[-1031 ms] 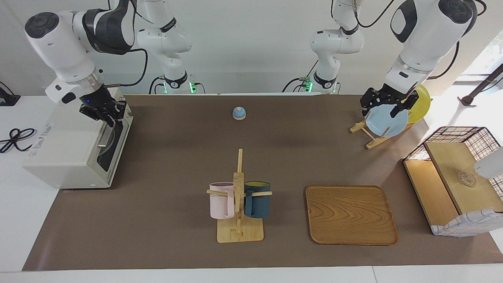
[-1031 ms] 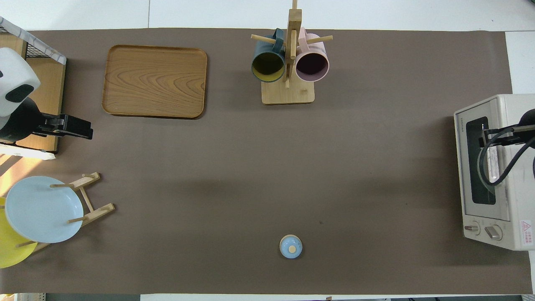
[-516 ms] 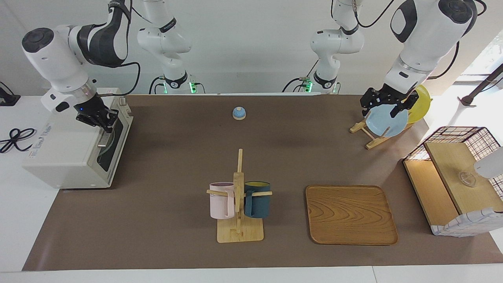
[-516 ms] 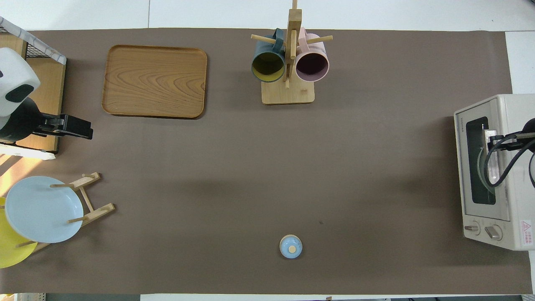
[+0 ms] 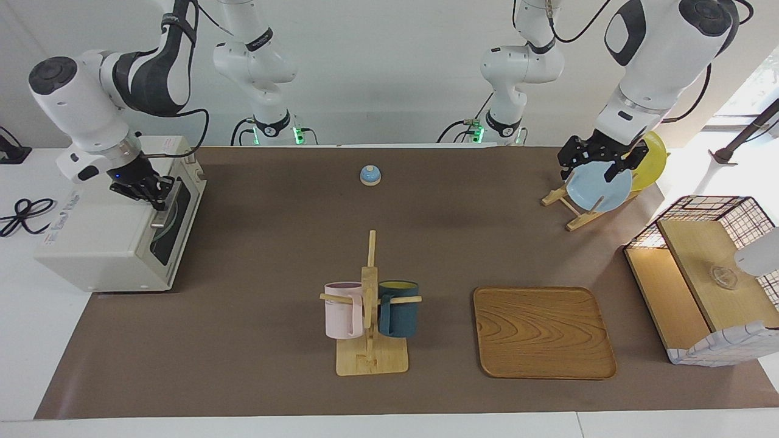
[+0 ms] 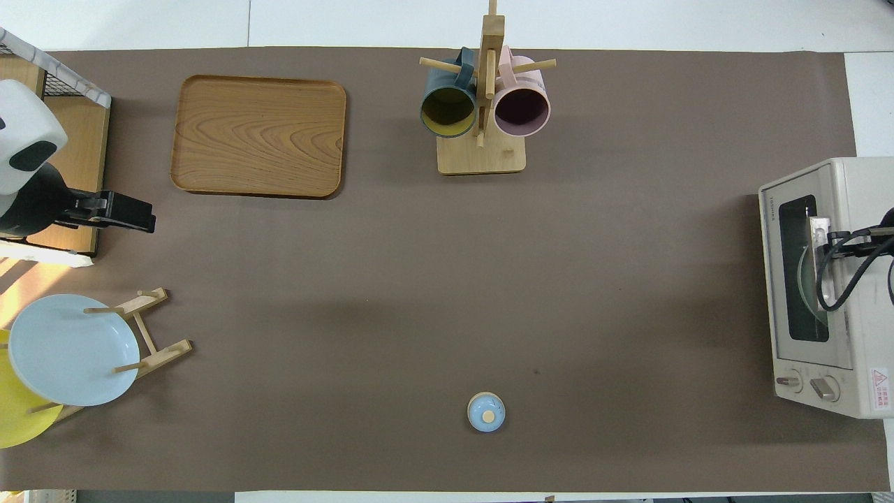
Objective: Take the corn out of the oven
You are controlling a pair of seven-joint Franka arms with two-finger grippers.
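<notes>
The off-white oven [image 5: 103, 243] stands at the right arm's end of the table, its dark glass door [image 5: 165, 238] shut; it also shows in the overhead view [image 6: 855, 202]. The corn is hidden; only a pale curved plate edge shows through the glass [image 6: 803, 293]. My right gripper [image 5: 148, 193] hangs just over the oven's top by the door's upper edge and metal handle [image 5: 162, 213], seen from above [image 6: 834, 241] too. My left gripper [image 5: 589, 176] waits open and empty beside the shelf box.
A mug tree [image 5: 369, 328] with a pink and a dark blue mug stands mid-table. A wooden tray [image 5: 543, 331] lies beside it. A wire-framed wooden shelf box [image 5: 706, 274] is at the left arm's end. A small blue knob lid [image 5: 370, 175] lies nearer the robots.
My right gripper has drawn back from over the door's front edge to over the oven's top, toward the table's end. The left arm has not moved.
</notes>
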